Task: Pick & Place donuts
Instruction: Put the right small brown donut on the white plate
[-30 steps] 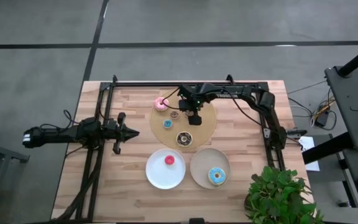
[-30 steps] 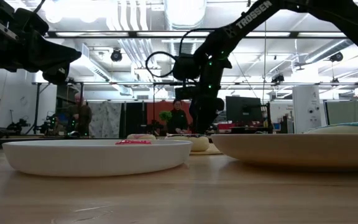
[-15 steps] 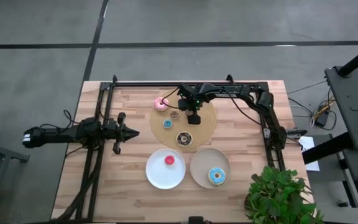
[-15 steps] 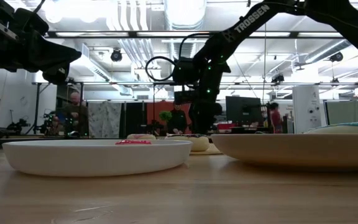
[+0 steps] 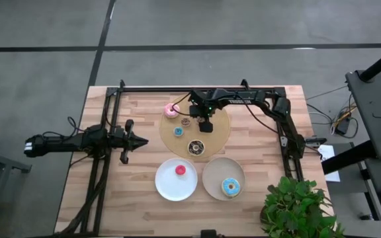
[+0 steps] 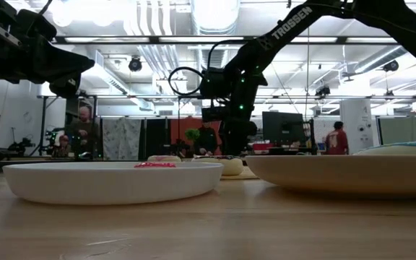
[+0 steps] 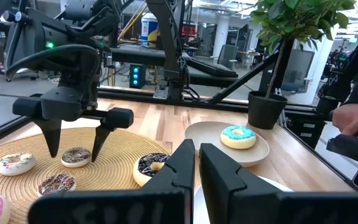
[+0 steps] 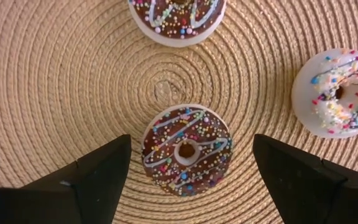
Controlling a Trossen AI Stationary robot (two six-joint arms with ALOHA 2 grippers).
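The right gripper point(image 8: 185, 163) hangs just above the round woven board point(image 5: 220, 129), fingers spread wide, one on each side of a tiny brown donut point(image 8: 186, 149) with white icing lines and sprinkles. From the left wrist view the same gripper point(image 7: 76, 144) stands with its fingertips down at the mat, the little ring point(image 7: 76, 155) between them; I can't tell whether they touch it yet. My guess is the pinch comes next.

It looks like a light, hard toy, so it should lift easily, but it is small and low. The fingers would have to close across its outer rim, low on the sides, or it may pop out or skid on the weave.

Around it on the board lie a tan sprinkled donut point(image 8: 339, 91) close by, another chocolate one point(image 8: 178, 17) a little farther off, the pink donut point(image 5: 171, 110) at the board's far edge and a small blue one point(image 5: 178, 131). Nearer the front of the worktop point(image 5: 137, 178), a red donut point(image 5: 180, 170) lies on the white plate point(image 5: 166, 185) and a light blue one point(image 5: 230, 187) on the second plate point(image 5: 211, 173).

The left gripper point(image 5: 132, 140) waits well off to the side, its fingers point(image 7: 176, 171) nearly together and holding nothing.
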